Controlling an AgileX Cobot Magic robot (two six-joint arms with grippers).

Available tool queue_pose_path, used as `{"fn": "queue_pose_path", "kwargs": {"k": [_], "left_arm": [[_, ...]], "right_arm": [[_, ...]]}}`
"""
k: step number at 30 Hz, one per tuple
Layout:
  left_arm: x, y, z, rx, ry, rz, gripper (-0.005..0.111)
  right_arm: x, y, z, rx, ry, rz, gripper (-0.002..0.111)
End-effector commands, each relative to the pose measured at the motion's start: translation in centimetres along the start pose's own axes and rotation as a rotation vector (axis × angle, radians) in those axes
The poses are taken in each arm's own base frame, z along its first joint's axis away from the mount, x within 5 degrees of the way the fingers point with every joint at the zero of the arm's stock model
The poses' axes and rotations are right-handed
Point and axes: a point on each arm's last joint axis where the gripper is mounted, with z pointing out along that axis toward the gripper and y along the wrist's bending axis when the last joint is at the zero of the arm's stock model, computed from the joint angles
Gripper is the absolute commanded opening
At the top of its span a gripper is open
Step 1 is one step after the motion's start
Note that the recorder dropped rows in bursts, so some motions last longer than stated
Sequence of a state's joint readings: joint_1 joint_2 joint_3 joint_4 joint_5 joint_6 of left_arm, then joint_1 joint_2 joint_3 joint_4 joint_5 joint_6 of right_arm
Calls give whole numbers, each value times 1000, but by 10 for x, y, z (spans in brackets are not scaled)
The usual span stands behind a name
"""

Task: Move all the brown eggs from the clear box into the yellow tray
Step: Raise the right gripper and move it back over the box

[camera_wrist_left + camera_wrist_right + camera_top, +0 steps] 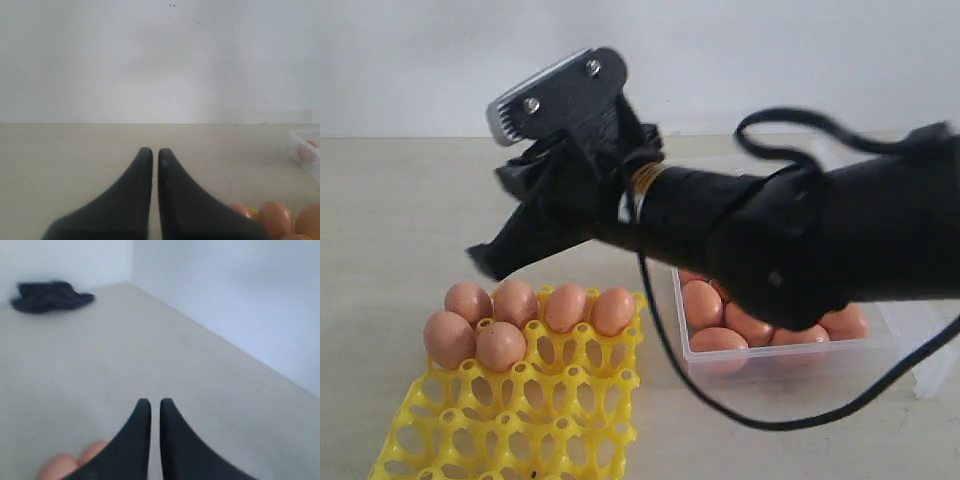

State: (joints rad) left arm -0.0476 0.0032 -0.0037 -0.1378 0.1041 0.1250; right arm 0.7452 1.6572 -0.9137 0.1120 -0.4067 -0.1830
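Note:
The yellow tray [570, 420] lies at the front left, with several brown eggs [515, 302] in its far two rows. The clear box [790, 355] to its right holds several more brown eggs [702, 303], partly hidden by my right arm. My right gripper [485, 260] hangs above the tray's far left corner. It is shut and empty [152, 402], with eggs [60, 466] blurred below it. My left gripper [151, 152] is shut on nothing above bare table. Tray eggs [274, 216] and the box corner [300, 136] show at the edge of the left wrist view.
A black cable [720, 400] droops from the right arm over the table in front of the box. My left gripper shows as a dark shape in the right wrist view. The box's clear flap [935, 370] lies flat at the far right.

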Motion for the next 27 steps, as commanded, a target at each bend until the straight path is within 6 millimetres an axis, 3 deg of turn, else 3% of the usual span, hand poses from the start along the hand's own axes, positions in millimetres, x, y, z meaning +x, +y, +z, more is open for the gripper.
{"fn": "queue_pose_path", "kwargs": {"k": [1, 5, 8, 12, 16, 24, 27], "left_arm": [[1, 0, 0, -3, 1, 3, 4], [1, 0, 0, -3, 1, 3, 4], [1, 0, 0, -3, 1, 3, 4], [1, 0, 0, -3, -3, 3, 4], [1, 0, 0, -3, -2, 3, 4], [1, 0, 0, -3, -2, 3, 4], [1, 0, 0, -3, -2, 3, 4]], "right_arm": [[10, -52, -27, 215, 176, -78, 0], [39, -107, -59, 568, 202, 45, 0], [57, -125, -90, 780, 135, 103, 0], [85, -123, -117, 881, 96, 158, 0], [104, -118, -124, 875, 162, 129, 0], [106, -116, -123, 838, 185, 102, 0], [106, -103, -111, 636, 239, -33, 0]]}}
